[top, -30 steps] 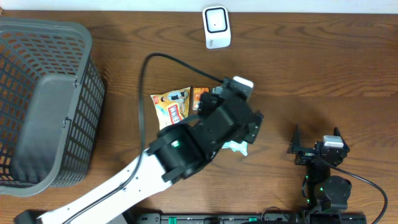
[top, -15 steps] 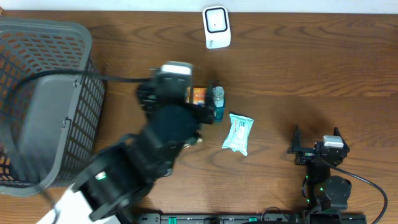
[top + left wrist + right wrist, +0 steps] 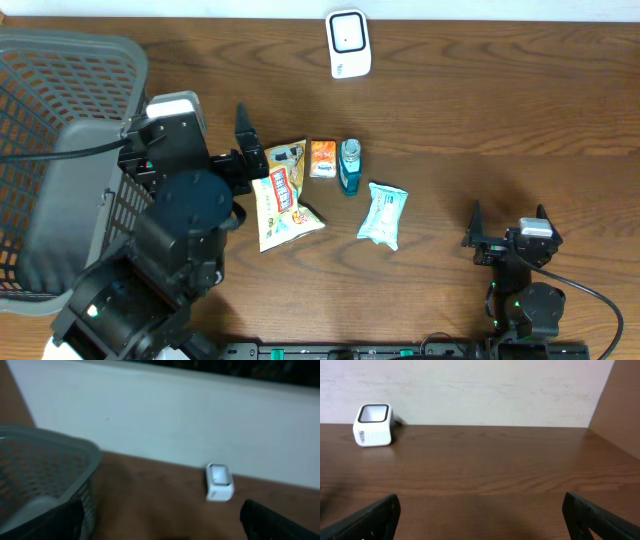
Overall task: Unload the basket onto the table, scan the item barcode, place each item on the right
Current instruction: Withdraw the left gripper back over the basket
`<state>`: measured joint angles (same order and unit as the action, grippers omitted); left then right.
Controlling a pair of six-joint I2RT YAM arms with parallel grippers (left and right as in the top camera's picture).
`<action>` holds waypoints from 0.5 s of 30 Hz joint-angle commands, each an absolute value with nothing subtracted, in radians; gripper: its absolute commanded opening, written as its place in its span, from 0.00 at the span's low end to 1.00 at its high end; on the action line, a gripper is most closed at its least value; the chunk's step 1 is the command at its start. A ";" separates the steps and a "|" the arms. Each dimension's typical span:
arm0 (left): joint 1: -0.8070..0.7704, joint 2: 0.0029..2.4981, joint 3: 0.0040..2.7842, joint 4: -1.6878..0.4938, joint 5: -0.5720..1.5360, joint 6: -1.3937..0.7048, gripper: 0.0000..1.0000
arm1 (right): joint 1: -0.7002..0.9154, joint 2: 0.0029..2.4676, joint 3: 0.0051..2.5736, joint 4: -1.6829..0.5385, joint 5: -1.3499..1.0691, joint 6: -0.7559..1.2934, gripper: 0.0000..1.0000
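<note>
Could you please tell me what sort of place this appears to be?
Likely a mock shop checkout: a grey shopping basket, a white barcode scanner, and small packaged goods on a wooden table.

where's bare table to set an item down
Widest bare wood lies right of the white box scanner and pale green wipes pack, beyond the right hand. A smaller strip runs between the scanner and the small orange packet. Crowded: around the yellow snack bag and beside the grey mesh basket, under the left arm.

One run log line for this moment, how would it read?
left claw: open, empty | right claw: open, empty | snack bag: on table | scanner: untouched
</note>
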<state>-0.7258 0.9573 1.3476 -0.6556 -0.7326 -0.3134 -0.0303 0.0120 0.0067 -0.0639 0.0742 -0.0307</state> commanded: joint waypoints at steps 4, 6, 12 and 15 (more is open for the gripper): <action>-0.652 0.991 1.345 -0.733 -0.753 -0.302 1.00 | -0.024 0.007 0.006 -0.068 0.069 -0.039 0.99; -0.620 0.999 1.345 -0.741 -0.753 -0.320 1.00 | -0.024 0.007 0.006 -0.068 0.069 -0.039 0.99; -0.532 1.002 1.345 -0.669 -0.754 -0.322 1.00 | -0.024 0.007 0.006 -0.068 0.069 -0.039 0.99; -0.477 1.003 1.345 -0.576 -0.754 -0.282 1.00 | -0.024 0.007 0.006 -0.068 0.069 -0.039 0.99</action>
<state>-0.5205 1.0054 1.3472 -0.6197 -0.7387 -0.3126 -0.0303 0.0120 0.0067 -0.0639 0.0742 -0.0307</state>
